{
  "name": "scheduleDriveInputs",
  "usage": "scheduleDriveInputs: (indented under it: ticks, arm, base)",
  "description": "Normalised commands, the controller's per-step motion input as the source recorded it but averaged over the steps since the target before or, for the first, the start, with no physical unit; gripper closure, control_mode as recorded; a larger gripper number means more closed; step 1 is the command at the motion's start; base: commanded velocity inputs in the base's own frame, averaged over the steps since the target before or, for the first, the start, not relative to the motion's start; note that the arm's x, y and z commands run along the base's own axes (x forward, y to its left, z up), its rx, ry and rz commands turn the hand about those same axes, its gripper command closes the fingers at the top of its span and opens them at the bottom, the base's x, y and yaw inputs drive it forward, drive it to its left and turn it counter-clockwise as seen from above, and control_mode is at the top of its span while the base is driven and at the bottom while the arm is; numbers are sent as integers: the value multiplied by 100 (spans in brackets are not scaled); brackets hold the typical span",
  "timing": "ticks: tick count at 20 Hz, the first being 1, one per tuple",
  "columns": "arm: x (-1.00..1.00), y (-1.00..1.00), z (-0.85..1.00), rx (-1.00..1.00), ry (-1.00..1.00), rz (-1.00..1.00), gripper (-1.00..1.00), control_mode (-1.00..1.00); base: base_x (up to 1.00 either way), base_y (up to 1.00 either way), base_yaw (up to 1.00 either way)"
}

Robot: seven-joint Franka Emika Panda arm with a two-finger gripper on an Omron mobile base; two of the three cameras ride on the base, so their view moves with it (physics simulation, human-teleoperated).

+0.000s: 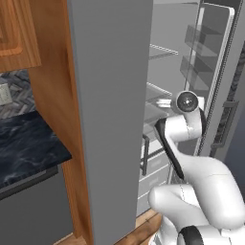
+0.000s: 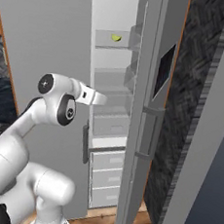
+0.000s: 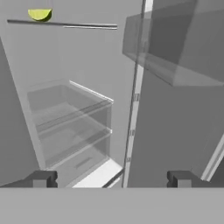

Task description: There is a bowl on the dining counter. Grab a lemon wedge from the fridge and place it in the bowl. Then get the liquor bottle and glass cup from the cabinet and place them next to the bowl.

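The fridge (image 2: 141,136) stands open, its grey door (image 1: 112,119) shut on the left and the door with the black dispenser panel (image 2: 165,70) swung out on the right. A small yellow-green lemon wedge (image 2: 116,37) lies on an upper glass shelf inside; in the hand view the lemon wedge (image 3: 39,14) is at the top left, far above the fingers. My gripper (image 3: 111,179) is open and holds nothing, pointing into the fridge at the level of the clear drawers (image 3: 72,127). The arm's wrist (image 1: 186,103) reaches in between the two doors.
Clear door bins (image 3: 175,43) jut out on the right of the hand view. White drawers (image 2: 105,174) fill the fridge's lower part. An orange-brown wooden cupboard (image 1: 14,33) and side panel (image 1: 52,95) stand left of the fridge, above a dark marble worktop (image 1: 24,143).
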Motion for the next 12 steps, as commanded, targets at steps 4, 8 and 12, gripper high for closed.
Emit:
scheduleDriveInputs:
  ticks: [4,8,12]
  arm:
    - [36,-19,0,-6,0,-12,-100,-100]
    - [3,-34,0,-5,0,-7,-100,-100]
    - [0,-43,-1,-3,0,-3,-100,-100]
  base:
    - [0,0,0]
    - [0,0,0]
    - [0,0,0]
